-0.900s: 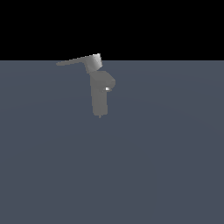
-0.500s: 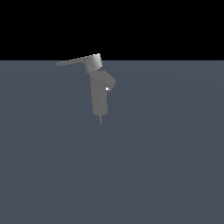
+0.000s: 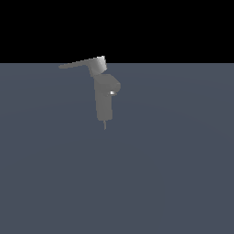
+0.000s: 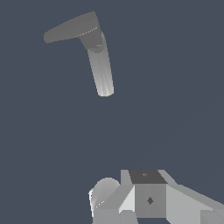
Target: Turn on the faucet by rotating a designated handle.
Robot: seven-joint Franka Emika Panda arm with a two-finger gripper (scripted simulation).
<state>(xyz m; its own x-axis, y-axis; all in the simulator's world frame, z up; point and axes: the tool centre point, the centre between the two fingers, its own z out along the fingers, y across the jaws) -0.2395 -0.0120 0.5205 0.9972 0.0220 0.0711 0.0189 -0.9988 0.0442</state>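
The faucet (image 3: 104,98) is a matte grey upright body with a rounded bulge and a small white spot. Its handle (image 3: 80,64), a long flat lever on a blocky cap, points to the exterior view's left. In the wrist view the faucet (image 4: 101,72) and its handle (image 4: 70,28) show from above. Pale parts of my gripper (image 4: 135,197) sit well apart from them, touching neither. How its jaws stand does not show. In the exterior view no gripper is recognisable.
The faucet stands on a flat blue-grey floor (image 3: 173,173) under a black background. A thin grey sliver (image 3: 105,124) pokes out below the faucet's body; I cannot tell what it is.
The thin grey sliver below the faucet's body has grown longer in the exterior view. Faucet and handle have not moved.
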